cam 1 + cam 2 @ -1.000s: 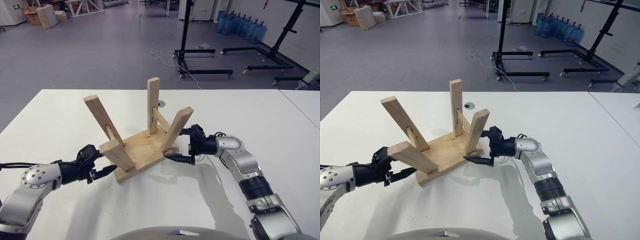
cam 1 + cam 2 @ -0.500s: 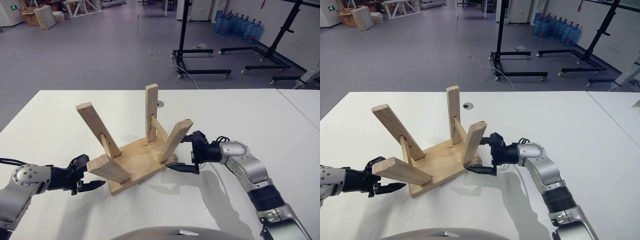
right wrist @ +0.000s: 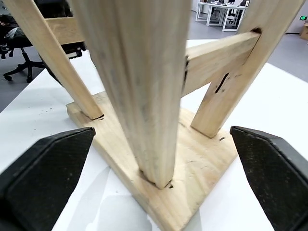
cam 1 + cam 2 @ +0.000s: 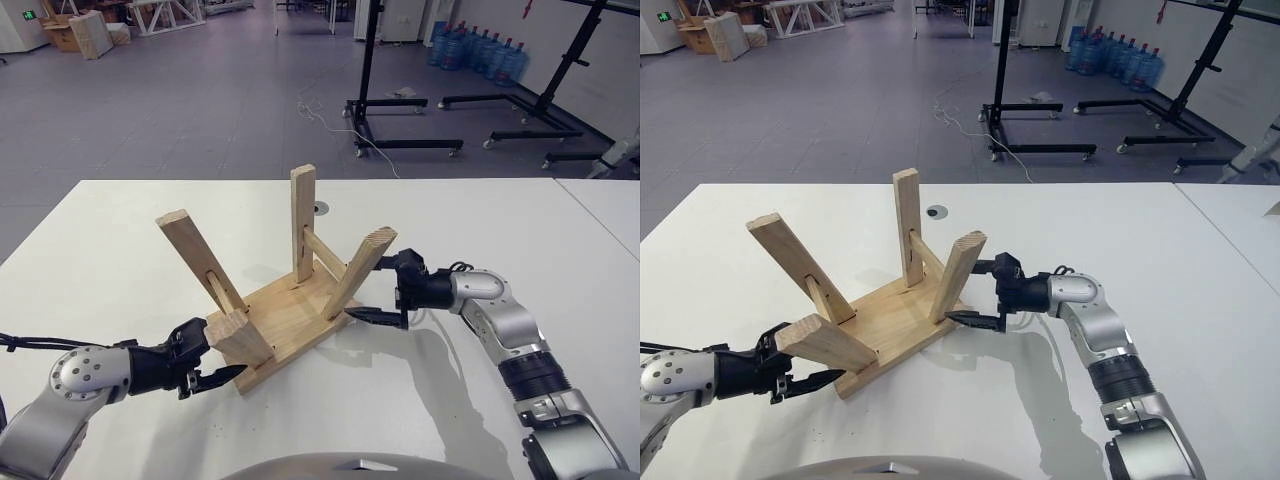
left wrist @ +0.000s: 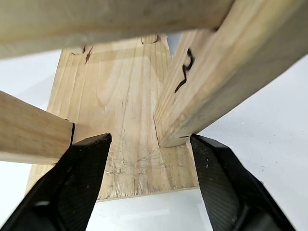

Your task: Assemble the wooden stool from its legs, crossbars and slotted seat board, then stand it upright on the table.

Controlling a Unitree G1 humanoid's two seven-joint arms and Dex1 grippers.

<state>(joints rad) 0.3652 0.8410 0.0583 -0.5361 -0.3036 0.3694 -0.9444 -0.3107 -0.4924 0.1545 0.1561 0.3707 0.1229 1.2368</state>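
1. Far left of the room: a small green sign, its writing too small to read. Beside it are pale wooden crates on a grey floor.
2. The left hand is low at the near left corner of the stool. Its two black fingers are spread apart and grasp nothing. They straddle the foot of the near left leg, where it meets the board.
3. In the left wrist view a dark pencilled squiggle runs down one leg. It is a mark, not legible writing.
4. The stool lies upside down near the middle of the white desk. Its seat board is flat on the surface and all four legs point up, splayed outward. A crossbar links the back leg to the right leg. Another crossbar sits low between the two left legs.
5. A small round fitting is set in the desk just behind the stool.
6. The right hand is at the stool's right side, fingers wide apart and released. One finger sits above the right leg's base and one below, neither pressing on it.
7. Behind, right of centre: black wheeled stands and a loose white cable on the floor.
8. Far right: a row of blue water bottles and the edge of a second white desk.
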